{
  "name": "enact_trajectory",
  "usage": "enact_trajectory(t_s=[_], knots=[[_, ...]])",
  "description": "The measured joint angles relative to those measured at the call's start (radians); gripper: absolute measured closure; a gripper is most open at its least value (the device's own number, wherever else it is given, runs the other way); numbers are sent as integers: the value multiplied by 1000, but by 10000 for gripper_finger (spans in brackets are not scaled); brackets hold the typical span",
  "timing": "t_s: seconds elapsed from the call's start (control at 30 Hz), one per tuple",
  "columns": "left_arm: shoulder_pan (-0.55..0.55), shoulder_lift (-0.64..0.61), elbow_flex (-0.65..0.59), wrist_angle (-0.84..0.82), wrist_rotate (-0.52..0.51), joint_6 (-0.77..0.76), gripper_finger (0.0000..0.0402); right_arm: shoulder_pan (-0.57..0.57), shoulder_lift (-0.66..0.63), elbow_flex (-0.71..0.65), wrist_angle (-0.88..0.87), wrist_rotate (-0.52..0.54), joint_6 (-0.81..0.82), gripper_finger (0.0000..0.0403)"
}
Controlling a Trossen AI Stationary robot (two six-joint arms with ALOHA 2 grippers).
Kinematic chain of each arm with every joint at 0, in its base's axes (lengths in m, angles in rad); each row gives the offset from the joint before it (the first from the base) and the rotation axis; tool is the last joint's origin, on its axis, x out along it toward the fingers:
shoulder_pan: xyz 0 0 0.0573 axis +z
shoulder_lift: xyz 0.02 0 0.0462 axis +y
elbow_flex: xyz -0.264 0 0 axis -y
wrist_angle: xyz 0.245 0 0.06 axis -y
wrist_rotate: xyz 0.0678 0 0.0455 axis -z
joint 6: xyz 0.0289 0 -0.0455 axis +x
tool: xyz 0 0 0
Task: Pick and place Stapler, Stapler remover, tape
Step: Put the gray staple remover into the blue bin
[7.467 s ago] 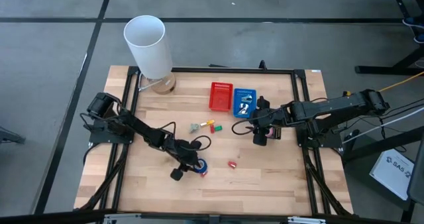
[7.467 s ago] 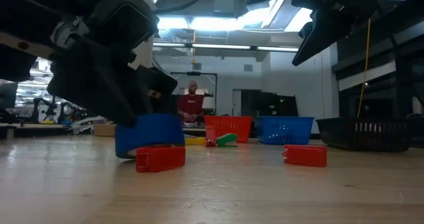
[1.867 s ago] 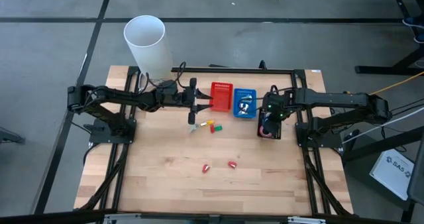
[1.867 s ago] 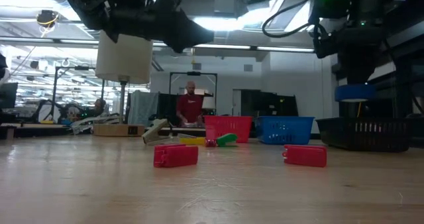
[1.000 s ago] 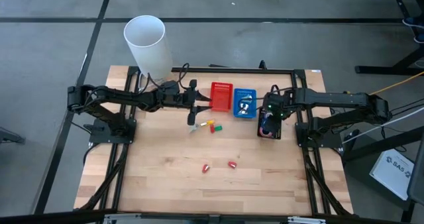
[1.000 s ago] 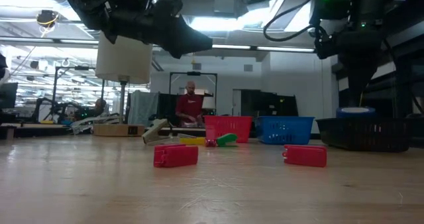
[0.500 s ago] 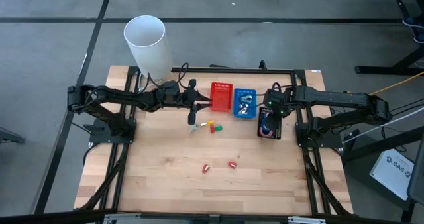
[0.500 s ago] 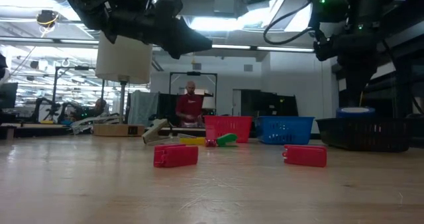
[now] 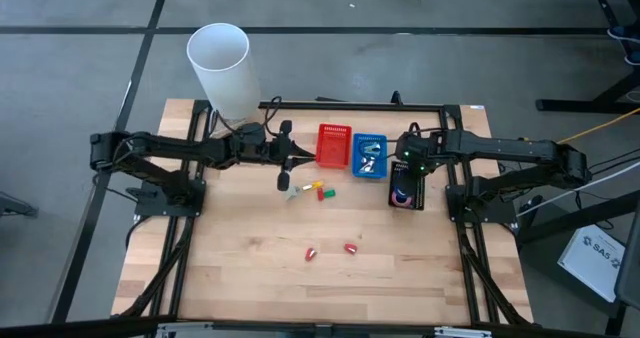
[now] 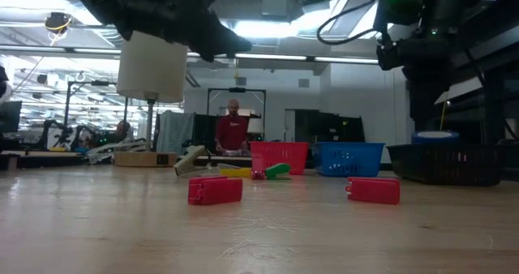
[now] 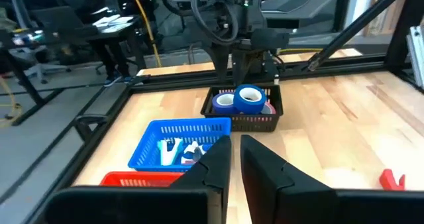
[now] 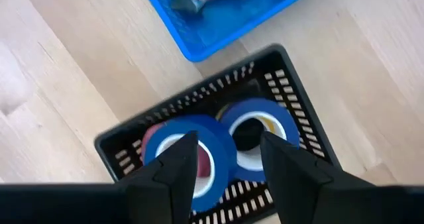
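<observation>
The right tool [image 12: 222,159] hovers open over the black basket [image 12: 301,121] holding blue tape rolls [image 12: 255,132]; the left tool [image 11: 235,161], closed and empty, hovers just left of the red basket [image 9: 334,145].

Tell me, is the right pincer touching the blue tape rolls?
Apart. The right wrist view shows the right pincer open above the blue tape rolls, which lie in the black basket.

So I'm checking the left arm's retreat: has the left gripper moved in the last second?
Yes. The left gripper has drawn back leftward, away from the red basket.
</observation>
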Motion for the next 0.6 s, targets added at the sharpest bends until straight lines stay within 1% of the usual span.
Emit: enact_trajectory(t_s=[0.13, 0.3, 0.4, 0.6], knots=[[-34, -36, 0, -81, -81, 18, 387, 0, 0, 0, 59, 0, -2, 237], [-77, -58, 0, -203, -164, 9, 399, 1, 0, 0, 154, 0, -56, 237], [-100, -58, 0, -260, -189, -29, 398, 1, 0, 0, 212, 0, -78, 237], [-121, -58, 0, -382, -192, -90, 388, 1, 0, 0, 303, 0, -80, 237]])
